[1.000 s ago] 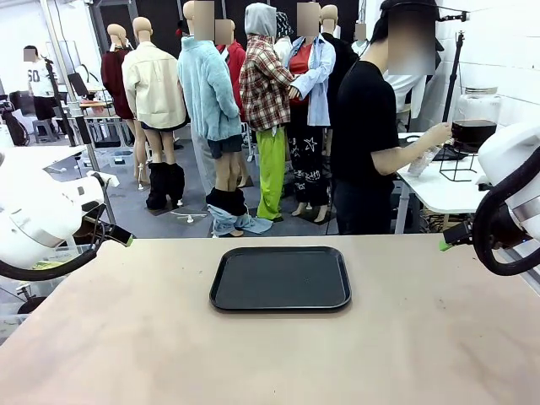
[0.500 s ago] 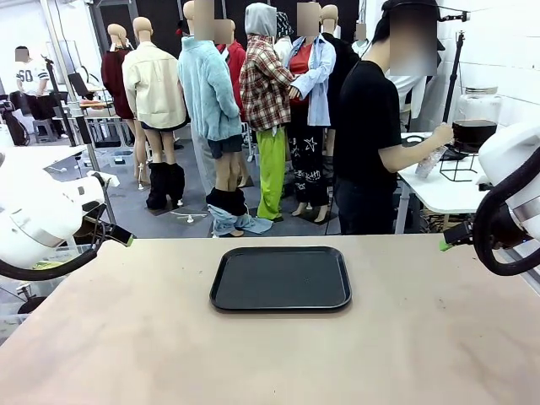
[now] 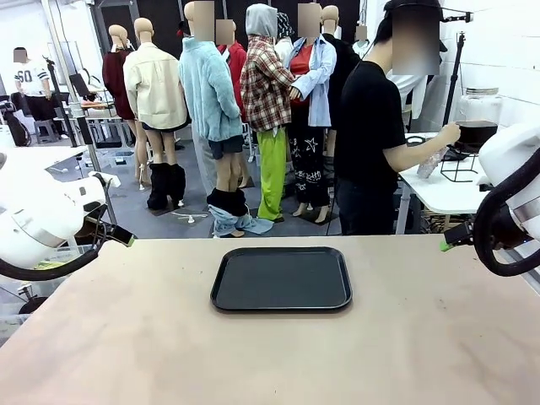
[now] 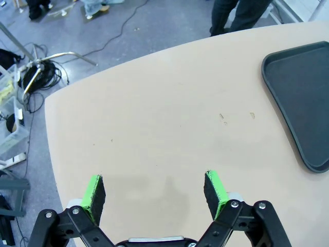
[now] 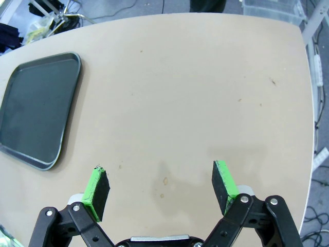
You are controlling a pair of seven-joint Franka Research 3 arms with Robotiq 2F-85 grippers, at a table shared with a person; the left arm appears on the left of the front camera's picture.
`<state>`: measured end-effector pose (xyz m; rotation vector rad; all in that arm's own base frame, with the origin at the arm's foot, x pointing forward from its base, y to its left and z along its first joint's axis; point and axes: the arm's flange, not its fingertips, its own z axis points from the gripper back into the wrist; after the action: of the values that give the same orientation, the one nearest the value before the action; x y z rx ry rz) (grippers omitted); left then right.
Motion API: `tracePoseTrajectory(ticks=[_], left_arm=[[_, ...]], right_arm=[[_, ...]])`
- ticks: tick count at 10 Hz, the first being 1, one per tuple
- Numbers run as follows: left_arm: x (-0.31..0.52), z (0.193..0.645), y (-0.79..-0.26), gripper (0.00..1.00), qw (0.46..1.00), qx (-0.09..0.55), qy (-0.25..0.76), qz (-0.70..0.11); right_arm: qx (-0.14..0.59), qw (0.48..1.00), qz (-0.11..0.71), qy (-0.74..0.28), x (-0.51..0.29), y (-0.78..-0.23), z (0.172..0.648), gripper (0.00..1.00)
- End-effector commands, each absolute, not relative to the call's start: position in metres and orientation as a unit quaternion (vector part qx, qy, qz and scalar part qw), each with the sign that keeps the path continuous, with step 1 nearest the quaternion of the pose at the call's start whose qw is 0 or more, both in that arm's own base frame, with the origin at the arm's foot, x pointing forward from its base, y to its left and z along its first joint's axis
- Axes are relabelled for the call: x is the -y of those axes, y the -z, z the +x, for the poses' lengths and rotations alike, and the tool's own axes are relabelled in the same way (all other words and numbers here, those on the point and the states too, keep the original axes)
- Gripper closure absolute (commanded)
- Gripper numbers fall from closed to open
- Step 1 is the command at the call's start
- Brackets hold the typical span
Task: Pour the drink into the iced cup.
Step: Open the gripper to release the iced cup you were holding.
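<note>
A black tray point(image 3: 281, 278) lies in the middle of the tan table point(image 3: 253, 363), with nothing on it. At a white side table point(image 3: 447, 190) far right, a person in black holds a clear cup-like thing point(image 3: 429, 162) under a glass jar point(image 3: 477, 118) on a black stand. The drink point(image 3: 474, 133) is the dark liquid in the jar's lower part. Whether the cup holds ice is too small to tell. My left gripper point(image 4: 157, 193) hangs open over bare table left of the tray point(image 4: 303, 98). My right gripper point(image 5: 162, 190) hangs open over bare table right of the tray point(image 5: 36, 113).
My left arm point(image 3: 38, 224) sits at the table's left edge and my right arm point(image 3: 510, 211) at its right edge. Cables and a stand point(image 4: 36, 82) lie on the floor beyond the table's left corner.
The person's hand at the side table has risen a little toward the jar. Both arms and the tray have stayed still.
</note>
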<state>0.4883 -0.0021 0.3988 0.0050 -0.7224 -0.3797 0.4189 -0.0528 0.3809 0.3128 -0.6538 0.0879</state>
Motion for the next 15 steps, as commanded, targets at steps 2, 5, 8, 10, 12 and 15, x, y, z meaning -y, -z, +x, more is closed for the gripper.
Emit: tracePoseTrajectory(ticks=[2,5,8,10,12,15], left_arm=[[0.002,0.4869,-0.3953,0.0,0.916,0.358,0.18,0.003],[0.002,0.4869,-0.3953,0.0,0.916,0.358,0.18,0.003],[0.002,0.4869,-0.3953,0.0,0.916,0.358,0.18,0.003],[0.002,0.4869,-0.3953,0.0,0.916,0.358,0.18,0.003],[0.002,0.4869,-0.3953,0.0,0.916,0.358,0.18,0.003],[0.002,0.4869,-0.3953,0.0,0.916,0.358,0.18,0.003]], right_arm=[[0.324,0.932,0.154,-0.046,0.0524,-0.3791,0.4182,0.0],[0.324,0.932,0.154,-0.046,0.0524,-0.3791,0.4182,0.0],[0.324,0.932,0.154,-0.046,0.0524,-0.3791,0.4182,0.0],[0.324,0.932,0.154,-0.046,0.0524,-0.3791,0.4182,0.0],[0.324,0.932,0.154,-0.046,0.0524,-0.3791,0.4182,0.0],[0.324,0.932,0.154,-0.046,0.0524,-0.3791,0.4182,0.0]])
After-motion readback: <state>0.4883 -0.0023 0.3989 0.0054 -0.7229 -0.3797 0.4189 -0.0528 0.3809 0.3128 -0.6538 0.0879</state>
